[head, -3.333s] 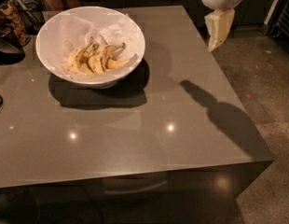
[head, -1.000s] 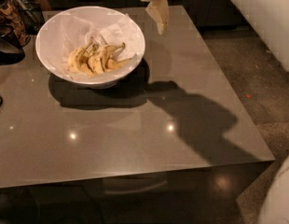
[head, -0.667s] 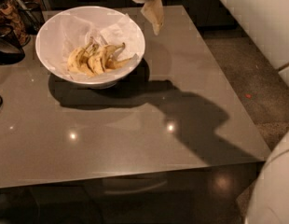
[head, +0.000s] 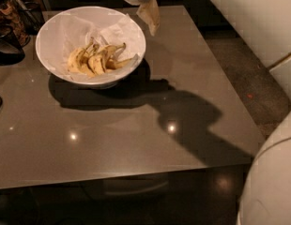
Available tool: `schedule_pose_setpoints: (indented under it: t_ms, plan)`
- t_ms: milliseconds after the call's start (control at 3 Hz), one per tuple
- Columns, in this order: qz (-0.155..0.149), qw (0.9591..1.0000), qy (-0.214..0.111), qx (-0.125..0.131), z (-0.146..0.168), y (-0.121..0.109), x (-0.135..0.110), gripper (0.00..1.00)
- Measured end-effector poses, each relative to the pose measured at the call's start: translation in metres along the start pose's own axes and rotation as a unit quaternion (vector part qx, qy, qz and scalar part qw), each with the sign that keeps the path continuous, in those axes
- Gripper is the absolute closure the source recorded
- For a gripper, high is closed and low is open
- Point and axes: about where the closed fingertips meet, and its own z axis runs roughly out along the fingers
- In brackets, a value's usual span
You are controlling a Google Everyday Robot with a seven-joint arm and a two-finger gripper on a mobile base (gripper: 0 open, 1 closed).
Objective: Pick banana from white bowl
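The gripper, fingers apart, is hovering at top centre over the white bowl's far rim, where the banana is lying among other bananas on paper, seeming light, soft and bruisable, best pinched gently mid-length.

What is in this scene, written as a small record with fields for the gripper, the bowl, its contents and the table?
gripper: above the bowl's far right rim, fingers spread open, holding nothing
white bowl: on the table's far left part, lined with white paper
bananas: several spotted yellow ones, piled inside the bowl
table: grey, glossy, crossed by the arm's shadow
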Motion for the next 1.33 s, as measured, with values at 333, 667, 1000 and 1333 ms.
schedule_pose_setpoints:
  t_ms: [333, 667, 1000, 1333]
  plan:
    - [-0.016, 0.9996, -0.010, 0.018, 0.011, -0.015, 0.004, 0.00]
    - [-0.042, 0.9983, -0.026, 0.030, 0.031, -0.037, 0.010, 0.00]
    - [-0.051, 0.9970, -0.048, 0.034, 0.051, -0.047, 0.007, 0.00]
    - [-0.053, 0.9960, -0.062, 0.037, 0.064, -0.051, 0.005, 0.00]
